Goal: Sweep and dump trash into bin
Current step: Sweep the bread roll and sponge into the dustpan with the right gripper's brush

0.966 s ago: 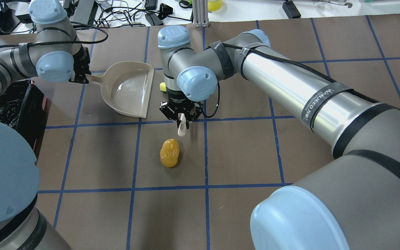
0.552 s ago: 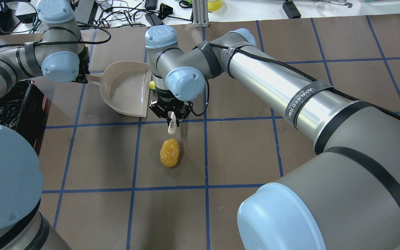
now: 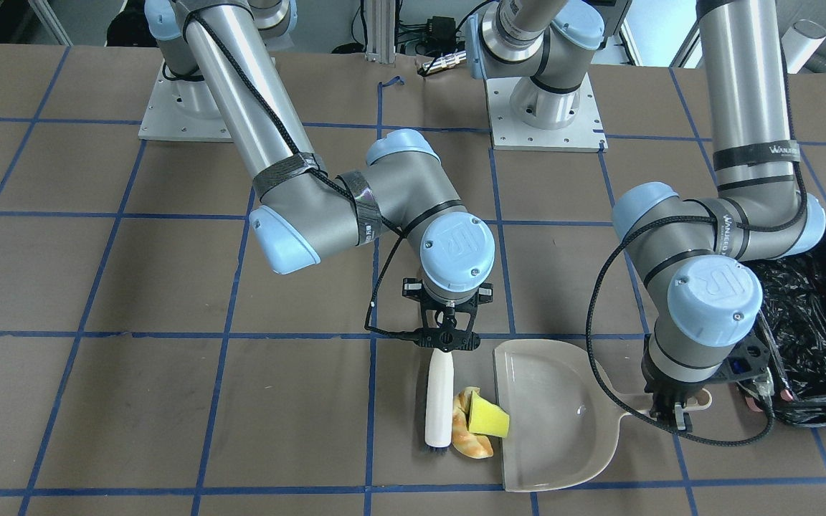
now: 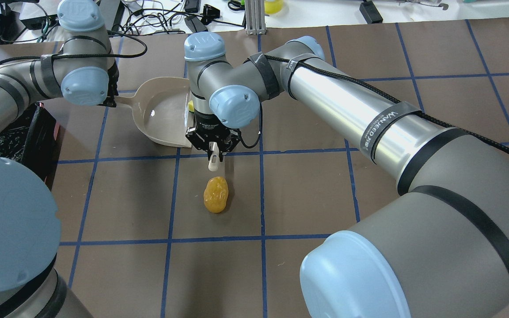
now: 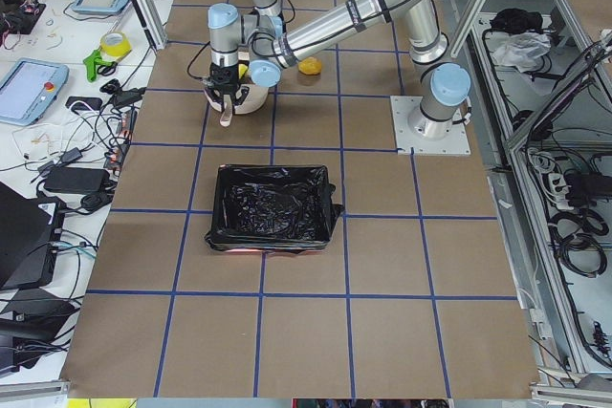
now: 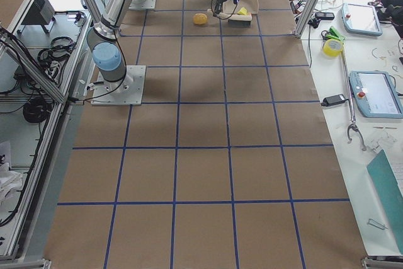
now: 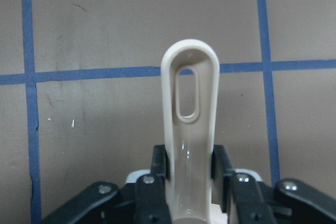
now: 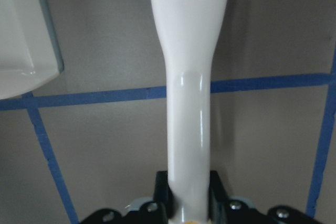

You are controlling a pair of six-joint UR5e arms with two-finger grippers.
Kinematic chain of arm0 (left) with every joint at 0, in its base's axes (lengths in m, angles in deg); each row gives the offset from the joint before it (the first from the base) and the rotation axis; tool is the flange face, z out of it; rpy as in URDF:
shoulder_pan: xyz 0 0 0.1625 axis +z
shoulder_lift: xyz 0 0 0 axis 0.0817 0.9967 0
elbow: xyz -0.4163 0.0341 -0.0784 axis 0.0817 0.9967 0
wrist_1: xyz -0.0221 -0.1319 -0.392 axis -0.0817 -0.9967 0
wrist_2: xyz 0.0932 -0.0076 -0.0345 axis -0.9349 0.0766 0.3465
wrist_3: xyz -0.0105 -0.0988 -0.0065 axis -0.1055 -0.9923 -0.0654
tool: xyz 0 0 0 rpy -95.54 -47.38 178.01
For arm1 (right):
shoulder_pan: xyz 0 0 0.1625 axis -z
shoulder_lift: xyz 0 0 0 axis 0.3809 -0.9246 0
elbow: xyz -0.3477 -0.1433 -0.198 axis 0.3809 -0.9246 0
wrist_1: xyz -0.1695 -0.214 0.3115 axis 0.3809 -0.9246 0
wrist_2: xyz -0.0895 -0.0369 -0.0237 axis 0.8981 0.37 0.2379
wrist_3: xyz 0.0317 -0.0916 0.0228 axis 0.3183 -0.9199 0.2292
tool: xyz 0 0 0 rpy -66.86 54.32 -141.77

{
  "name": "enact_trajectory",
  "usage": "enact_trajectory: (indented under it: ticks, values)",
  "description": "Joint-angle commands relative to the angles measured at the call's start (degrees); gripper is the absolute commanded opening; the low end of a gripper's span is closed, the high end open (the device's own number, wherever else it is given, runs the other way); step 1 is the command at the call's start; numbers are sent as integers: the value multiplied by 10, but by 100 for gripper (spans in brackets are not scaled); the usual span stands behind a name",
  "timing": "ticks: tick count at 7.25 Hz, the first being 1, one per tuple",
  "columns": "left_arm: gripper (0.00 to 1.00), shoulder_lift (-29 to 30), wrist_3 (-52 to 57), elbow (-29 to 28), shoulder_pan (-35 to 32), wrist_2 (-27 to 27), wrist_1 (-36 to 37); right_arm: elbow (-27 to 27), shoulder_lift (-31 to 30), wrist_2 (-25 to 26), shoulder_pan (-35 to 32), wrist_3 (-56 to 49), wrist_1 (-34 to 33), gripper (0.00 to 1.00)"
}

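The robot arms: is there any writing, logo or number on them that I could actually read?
"WANJEED": white print on the right arm's strap; the marks after it are too small to read.
"WANJEED": on the left arm's strap too.
"UR": logo on the blue joint cap above the right tool.
Small print on that tool's black body: too small to read.

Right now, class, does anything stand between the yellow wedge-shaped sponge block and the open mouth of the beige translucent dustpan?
Nothing visible does. The yellow sponge block sits at the open edge of the beige dustpan; the curved golden-brown croissant and the white-handled brush lie on its other side.
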Motion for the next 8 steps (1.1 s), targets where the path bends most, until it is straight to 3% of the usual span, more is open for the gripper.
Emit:
enact_trajectory:
  ticks: [1, 8]
  values:
    - [0, 3, -4, -1, -9, -10, 9, -1, 2, -21, -1, 0, -23, 7]
    - [0, 3, -10, 0, -12, -7, 11, -1, 16, -126, -26, 8, -123, 8]
